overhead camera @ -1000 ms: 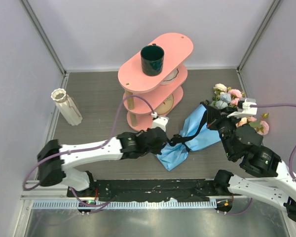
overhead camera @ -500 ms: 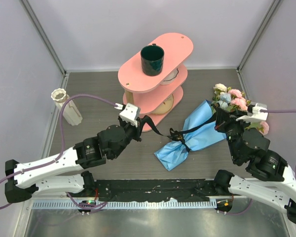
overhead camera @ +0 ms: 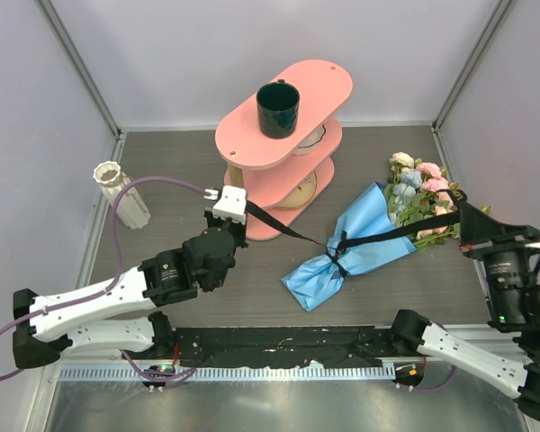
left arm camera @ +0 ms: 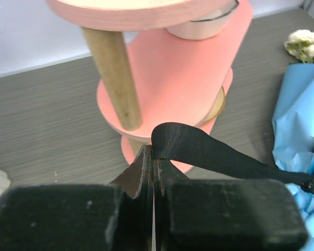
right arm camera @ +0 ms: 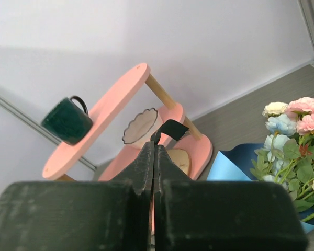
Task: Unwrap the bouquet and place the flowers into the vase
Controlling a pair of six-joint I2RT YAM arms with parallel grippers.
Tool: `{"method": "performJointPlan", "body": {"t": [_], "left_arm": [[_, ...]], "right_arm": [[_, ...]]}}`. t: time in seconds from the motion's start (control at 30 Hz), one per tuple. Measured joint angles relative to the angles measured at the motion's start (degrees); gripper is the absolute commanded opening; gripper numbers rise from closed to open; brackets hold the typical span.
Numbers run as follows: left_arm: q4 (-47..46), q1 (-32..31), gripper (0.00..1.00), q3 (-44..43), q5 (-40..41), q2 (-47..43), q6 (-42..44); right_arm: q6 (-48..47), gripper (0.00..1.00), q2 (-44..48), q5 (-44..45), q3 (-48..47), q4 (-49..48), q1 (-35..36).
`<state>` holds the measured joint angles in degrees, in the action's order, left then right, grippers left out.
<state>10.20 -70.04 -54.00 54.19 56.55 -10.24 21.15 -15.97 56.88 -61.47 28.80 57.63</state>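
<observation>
The bouquet lies on the table right of centre, with blue wrapping paper (overhead camera: 364, 238) and the flowers (overhead camera: 420, 184) pointing to the back right. Its black ribbon (overhead camera: 288, 232) is still wound round the neck of the wrap and runs taut out to both sides. My left gripper (overhead camera: 244, 210) is shut on the left ribbon end (left arm camera: 199, 149), in front of the pink stand. My right gripper (overhead camera: 462, 209) is shut on the right ribbon end (right arm camera: 174, 128), raised beside the blooms (right arm camera: 298, 138). The vase (overhead camera: 120, 193), cream and ribbed, stands at the far left, apart from both grippers.
A pink three-tier stand (overhead camera: 319, 76) stands at the back centre with a dark green mug (overhead camera: 277, 108) on its top shelf. A scalloped cream dish (right arm camera: 141, 125) sits on its middle tier. Grey walls and metal posts close in the table.
Both arms have pulled apart from the bouquet's neck, left arm back to the left, right arm out and up to the right. The ribbon has gone from slack loops to two taut strands.
</observation>
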Motion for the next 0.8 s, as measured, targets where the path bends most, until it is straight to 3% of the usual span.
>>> {"method": "performJointPlan", "body": {"t": [0.33, 0.8], "left_arm": [[-1.60, 1.09, 0.00, 0.79, 6.21, -4.96, 1.75], [-2.69, 1.18, 0.02, 0.94, 8.83, -2.29, 3.91]], "right_arm": [[1.97, 0.01, 7.08, 1.01, -2.03, 5.53, 0.00], [6.34, 0.01, 11.87, -2.51, -2.23, 15.06, 0.00]]}}
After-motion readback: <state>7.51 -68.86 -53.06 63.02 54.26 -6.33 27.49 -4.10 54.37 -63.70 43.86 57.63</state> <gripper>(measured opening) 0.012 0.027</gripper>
